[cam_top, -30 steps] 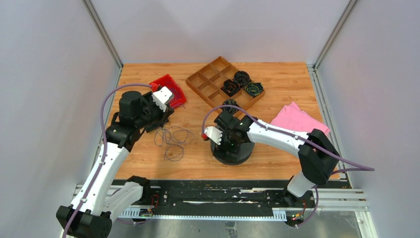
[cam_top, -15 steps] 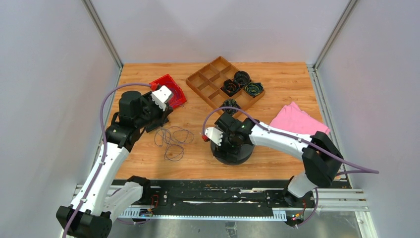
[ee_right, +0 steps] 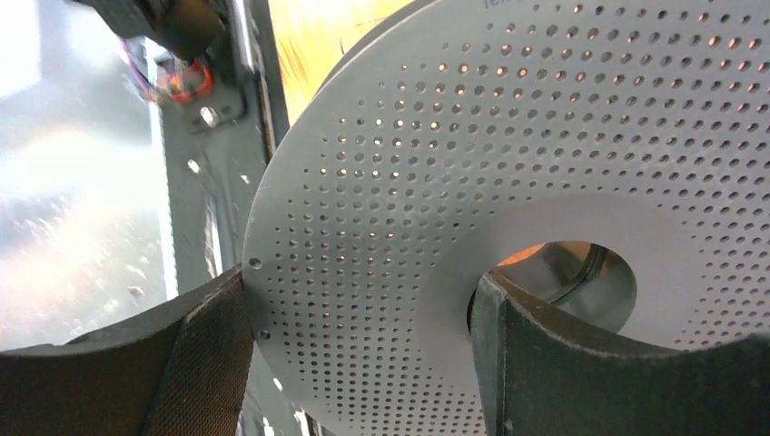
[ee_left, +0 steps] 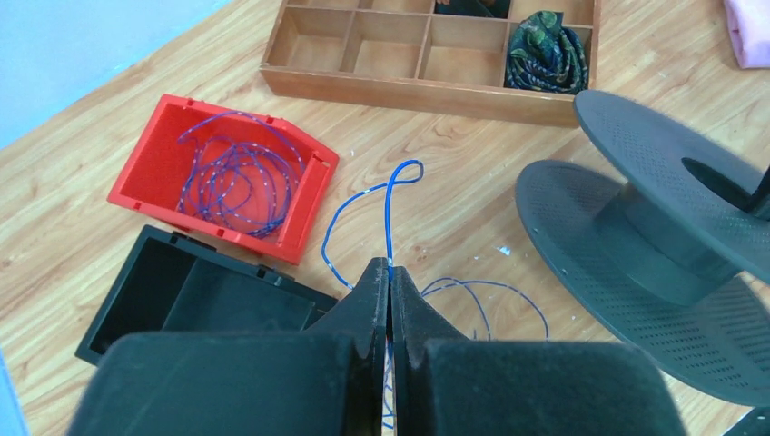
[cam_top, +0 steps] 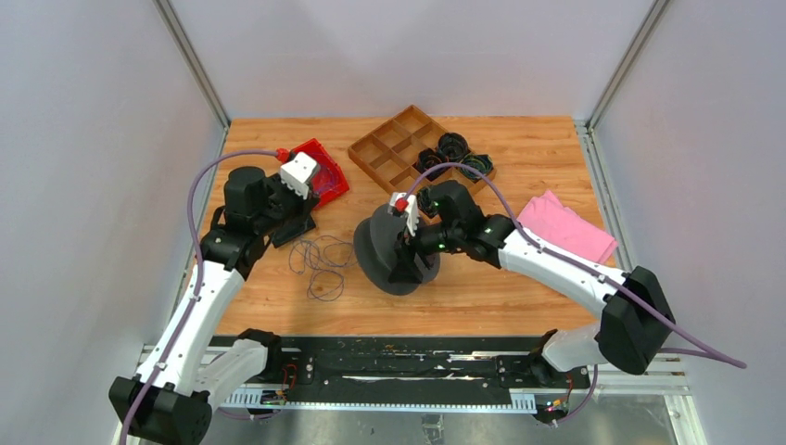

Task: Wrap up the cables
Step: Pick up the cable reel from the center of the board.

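Cable (ee_left: 389,218), thin, bluish-purple and string-like, lies in loose loops on the wooden bench (cam_top: 538,148) near its left edge. One strand is pinched between the closed fingers of the left gripper (ee_left: 390,272). More cable sits coiled in a red plastic bin (ee_left: 145,168) towards the far left corner, beside an open black box (ee_left: 118,304). Right of the loops, the right gripper (ee_right: 359,286) clamps one perforated flange of a dark grey round spool (cam_top: 389,250), held tilted. A divided wooden tray (cam_top: 375,158) stands behind, and a pink cloth (cam_top: 565,227) lies by the right edge.

spool (ee_left: 636,154): dark grey, dotted holes | bin (ee_left: 143,168): red | cables (ee_left: 389,213): blue | cloth (cam_top: 561,227): pink | tray (ee_left: 409,94): brown
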Controlling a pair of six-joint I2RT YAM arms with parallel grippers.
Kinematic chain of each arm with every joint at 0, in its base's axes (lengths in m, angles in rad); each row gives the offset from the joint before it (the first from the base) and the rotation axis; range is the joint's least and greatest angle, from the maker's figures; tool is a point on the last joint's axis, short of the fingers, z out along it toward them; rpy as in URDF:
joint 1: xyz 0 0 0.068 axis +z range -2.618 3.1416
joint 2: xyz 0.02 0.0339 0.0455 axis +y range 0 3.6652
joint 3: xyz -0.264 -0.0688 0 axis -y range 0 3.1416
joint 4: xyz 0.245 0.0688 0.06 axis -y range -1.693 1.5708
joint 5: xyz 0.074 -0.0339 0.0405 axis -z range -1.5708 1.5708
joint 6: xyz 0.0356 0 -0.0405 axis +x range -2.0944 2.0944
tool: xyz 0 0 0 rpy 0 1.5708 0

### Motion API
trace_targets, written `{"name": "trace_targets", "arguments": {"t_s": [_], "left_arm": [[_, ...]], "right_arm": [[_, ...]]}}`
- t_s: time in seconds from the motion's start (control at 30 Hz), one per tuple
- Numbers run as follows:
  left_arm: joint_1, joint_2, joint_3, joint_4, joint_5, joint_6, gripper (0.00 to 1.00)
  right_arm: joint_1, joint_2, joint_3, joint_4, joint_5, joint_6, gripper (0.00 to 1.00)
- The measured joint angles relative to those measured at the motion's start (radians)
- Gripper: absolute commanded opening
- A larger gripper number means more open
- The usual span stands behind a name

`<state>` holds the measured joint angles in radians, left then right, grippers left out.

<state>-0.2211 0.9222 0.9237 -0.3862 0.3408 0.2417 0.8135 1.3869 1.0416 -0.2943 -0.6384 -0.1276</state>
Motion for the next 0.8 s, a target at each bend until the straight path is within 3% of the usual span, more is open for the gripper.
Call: {"name": "trace_targets", "arguments": {"t_s": [0.37, 0.57, 0.8], "left_arm": [[0.004, 0.019, 0.0, 0.033, 0.033, -0.041, 0.0], [0.004, 0.015, -0.001, 0.047, 0.048, -0.044, 0.0], [0.004, 0.002, -0.009, 0.057, 0.063, -0.044, 0.0]], "right_arm": [[-0.105, -0.019, -0.282, 0.589, -0.188, 0.471, 0.26], [-0.154, 0.034, -0.306, 0.831, -0.238, 0.656, 0.25], [-0.158, 0.109, -0.306, 0.998, -0.27, 0.802, 0.25]]}}
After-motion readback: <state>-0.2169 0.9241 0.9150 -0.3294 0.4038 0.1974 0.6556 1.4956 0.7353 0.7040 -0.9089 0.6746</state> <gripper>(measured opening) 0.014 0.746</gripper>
